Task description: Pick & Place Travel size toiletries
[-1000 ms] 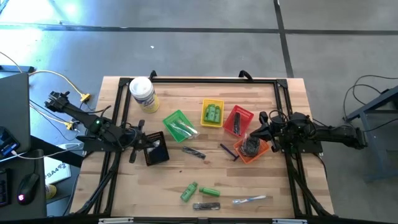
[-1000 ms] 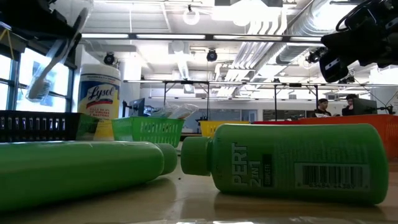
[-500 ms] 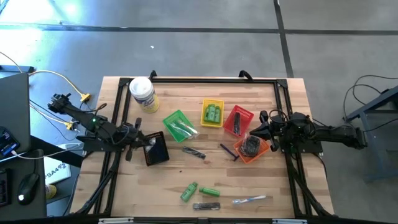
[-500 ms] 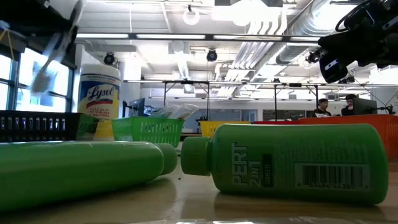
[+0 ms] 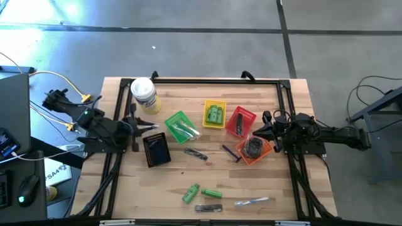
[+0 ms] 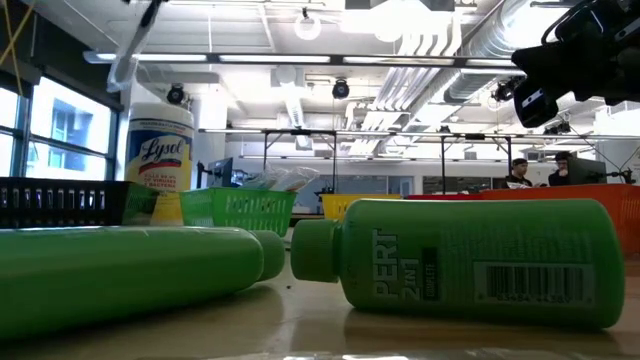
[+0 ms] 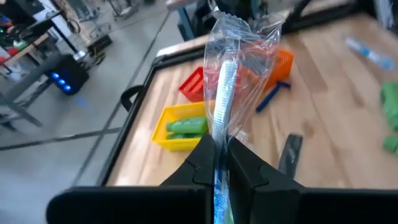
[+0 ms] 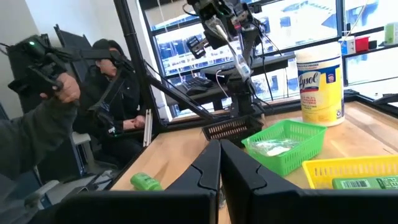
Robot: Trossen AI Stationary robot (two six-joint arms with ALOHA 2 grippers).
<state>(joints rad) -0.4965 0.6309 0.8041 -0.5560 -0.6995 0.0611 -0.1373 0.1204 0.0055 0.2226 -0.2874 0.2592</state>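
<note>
My left gripper (image 5: 142, 126) hangs over the table's left part, between the wipes jar and the black basket (image 5: 156, 150), shut on a clear-wrapped silvery piece (image 7: 225, 87), which also shows high up in the low view (image 6: 131, 50). My right gripper (image 5: 259, 134) waits shut above the orange basket (image 5: 259, 150), which holds dark grey discs. Two green bottles (image 5: 191, 193) (image 5: 211, 193), two wrapped silvery pieces (image 5: 208, 208) (image 5: 254, 201), a purple razor (image 5: 231, 152) and a dark comb (image 5: 196, 154) lie flat on the table. My left gripper pinches the clear-wrapped piece between its two fingers (image 7: 200, 163) at the piece's lower end (image 7: 218, 144). The piece runs along the fingers and sticks out beyond their tips. It is lifted clear of the table and baskets, with its wrapper loose at the free end (image 7: 239, 31).
A white-lidded wipes jar (image 5: 144, 94) stands at the far left. The yellow basket (image 5: 214, 113) holds green bottles and the red basket (image 5: 240, 121) dark sticks. A black frame (image 5: 207, 80) rims the table. People sit beyond the table (image 8: 118, 99).
My left gripper has risen from above the black basket and drawn toward the table's far side, carrying the clear-wrapped piece higher. The piece stays in the hold throughout. The right arm has kept still.
</note>
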